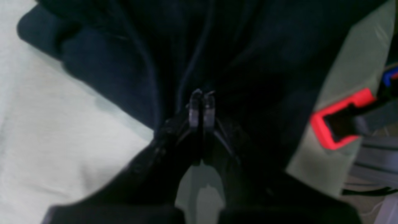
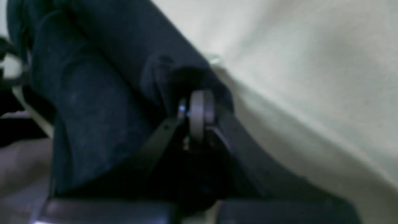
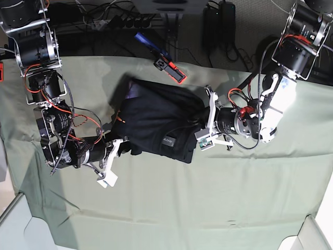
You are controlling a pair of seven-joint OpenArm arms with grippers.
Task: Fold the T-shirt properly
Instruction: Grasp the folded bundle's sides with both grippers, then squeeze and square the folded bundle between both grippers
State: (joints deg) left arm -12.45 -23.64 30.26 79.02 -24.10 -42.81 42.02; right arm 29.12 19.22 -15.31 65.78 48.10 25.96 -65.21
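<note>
Mid-fold: T-shirt (image 3: 156,127) bunched at centre of surface (image 3: 166,208) — L gripper (image 1: 202,101) and R gripper (image 2: 197,109), jaws closed, each pinching an edge. Next, prob.: carry both edges across evenly, then release.

Both wrist views are soft and blurred throughout, edges smeared, with the T-shirt (image 1: 248,62) reduced to near-black mass without visible weave. The pale green sheet (image 2: 311,62) reads washed-out and bright at upper right of the right wrist view. The base view is sharp, evenly lit from above, with only faint shadows.
</note>
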